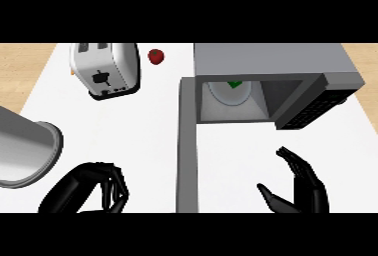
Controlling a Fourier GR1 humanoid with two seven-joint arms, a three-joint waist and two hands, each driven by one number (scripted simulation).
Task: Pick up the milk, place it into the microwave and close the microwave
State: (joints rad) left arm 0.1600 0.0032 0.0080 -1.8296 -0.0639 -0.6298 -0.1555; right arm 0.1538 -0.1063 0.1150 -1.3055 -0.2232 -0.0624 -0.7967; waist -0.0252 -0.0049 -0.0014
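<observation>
Right hand (301,184) shows at the lower right of the head view, over the white counter (148,130). Its fingers are straight and spread and its thumb is set apart, so it is open and holds nothing. It hovers to the right of the microwave door (187,150), apart from it. Left hand (87,191) sits at the lower left, with its fingers curled down and inward and nothing visible in them.

Between the two hands, the microwave door stands swung fully open, seen edge-on as a long grey strip running from the oven toward the view's lower edge. Beyond it, the microwave (273,61) sits at the far right of the counter with its cavity exposed and a dark control panel (314,107) on its right side. The milk (232,94) appears to be the white shape with a green top inside that cavity, though its outline is hard to make out.

A grey metal pot (26,147) lies near the left hand at the left edge. Farther back stand a toaster (107,67) and, just beside it, a small red fruit (156,56).
</observation>
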